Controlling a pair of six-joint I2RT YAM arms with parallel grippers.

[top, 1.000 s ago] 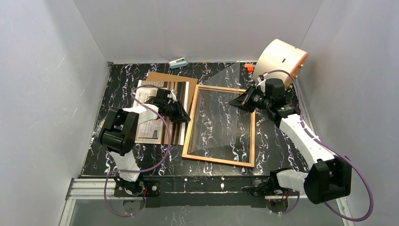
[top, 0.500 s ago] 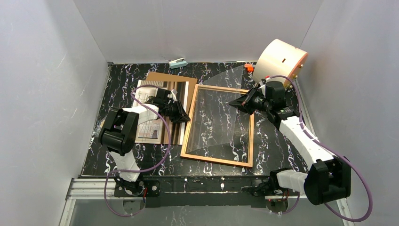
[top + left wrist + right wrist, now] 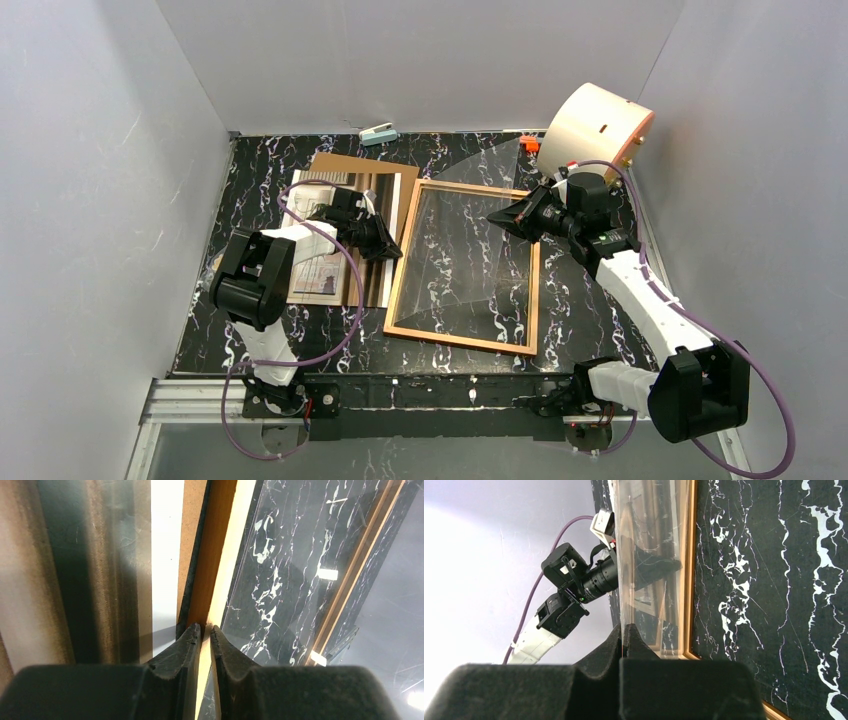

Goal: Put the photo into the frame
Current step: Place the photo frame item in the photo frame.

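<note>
The orange-brown wooden frame (image 3: pixel 402 262) lies flat mid-table. My left gripper (image 3: pixel 392 250) is shut on its left rail, which the left wrist view shows pinched between the jaws (image 3: pixel 206 628). The striped photo (image 3: pixel 322 268) lies left of the frame, partly under my left arm, and also shows in the left wrist view (image 3: pixel 75 570). My right gripper (image 3: pixel 497 218) is shut on the edge of a clear sheet (image 3: pixel 480 250) and holds it tilted up over the frame opening. The right wrist view shows this grip (image 3: pixel 624 628) on the sheet (image 3: pixel 649 555) beside the frame rail (image 3: pixel 690 570).
A plain brown backing board (image 3: pixel 350 166) lies under the photo at the back left. A beige round container (image 3: pixel 598 125) stands at the back right, with a small orange object (image 3: pixel 530 145) beside it. A small teal object (image 3: pixel 379 134) sits at the back wall.
The frame has slid slightly left. My right gripper has shifted a little, keeping the clear sheet tilted up.
</note>
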